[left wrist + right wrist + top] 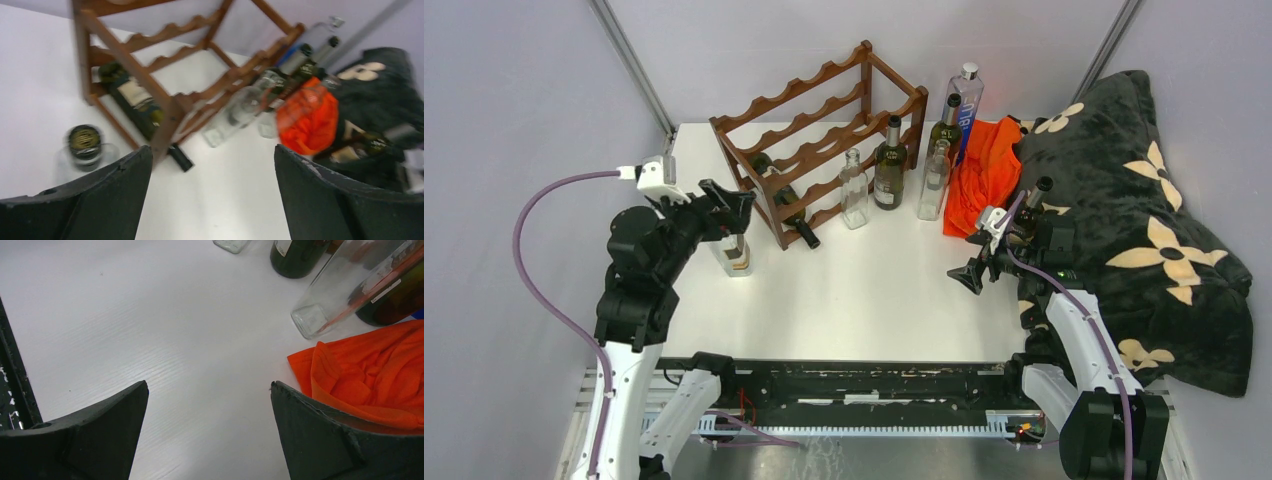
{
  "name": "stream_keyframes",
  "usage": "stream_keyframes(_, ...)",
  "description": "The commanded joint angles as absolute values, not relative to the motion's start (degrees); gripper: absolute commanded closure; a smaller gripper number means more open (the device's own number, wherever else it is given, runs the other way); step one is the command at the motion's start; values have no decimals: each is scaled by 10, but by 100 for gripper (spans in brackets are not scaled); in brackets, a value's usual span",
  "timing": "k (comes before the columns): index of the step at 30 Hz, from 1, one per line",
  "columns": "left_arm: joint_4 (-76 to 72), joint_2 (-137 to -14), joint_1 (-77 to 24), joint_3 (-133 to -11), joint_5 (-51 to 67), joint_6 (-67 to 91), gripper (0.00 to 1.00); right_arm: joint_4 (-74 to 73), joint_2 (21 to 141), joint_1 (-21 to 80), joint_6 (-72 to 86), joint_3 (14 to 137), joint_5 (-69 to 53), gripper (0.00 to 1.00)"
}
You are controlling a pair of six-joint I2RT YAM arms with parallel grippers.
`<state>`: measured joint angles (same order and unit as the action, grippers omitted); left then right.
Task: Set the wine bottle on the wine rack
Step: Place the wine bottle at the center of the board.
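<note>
The reddish-brown wooden wine rack (824, 125) stands at the back left of the white table; it also shows in the left wrist view (165, 95). A dark wine bottle (786, 207) lies in its lowest tier, neck sticking out toward the front (135, 102). Another dark wine bottle (890, 168) stands upright right of the rack. My left gripper (729, 203) is open and empty, just above a short clear bottle (733, 255) that shows in its wrist view (85, 142). My right gripper (970, 275) is open and empty over bare table (209, 385).
Two clear bottles (854, 190) (934, 182), a dark bottle (944, 125) and a tall blue-labelled bottle (965, 105) stand right of the rack. An orange cloth (984, 175) (370, 375) and a black flowered blanket (1134, 210) fill the right side. A bottle (1036, 192) lies on the blanket.
</note>
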<state>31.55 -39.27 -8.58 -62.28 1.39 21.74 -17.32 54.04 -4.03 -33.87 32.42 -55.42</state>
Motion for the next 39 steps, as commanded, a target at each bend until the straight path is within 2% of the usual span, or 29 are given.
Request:
stream_keyframes(1, 220, -420, -84, -599, 225, 310, 3, -165, 531, -43, -350, 328, -556, 2)
stream_keyframes(3, 175, -432, -91, -575, 266, 339, 3, -164, 530, -43, -349, 327, -556, 2)
stream_keyframes(5, 156, -436, -120, -560, 255, 345, 4, -163, 531, -43, -349, 327, -555, 2)
stream_keyframes(12, 156, -501, -344, -575, 61, 306, 4, -163, 535, -43, -350, 326, -552, 2)
stream_keyframes(15, 160, -548, -398, -594, 4, 287, 4, -162, 535, -43, -351, 325, -549, 2)
stream_keyframes(26, 137, -717, -418, -662, -82, 266, 1, -161, 538, -43, -352, 324, -548, 2)
stream_keyframes(31, 137, -796, -419, -703, -147, 258, 5, -161, 537, -43, -353, 323, -546, 2)
stream_keyframes(39, 122, -881, -419, -777, -242, 193, 6, -162, 538, -43, -353, 323, -547, 2)
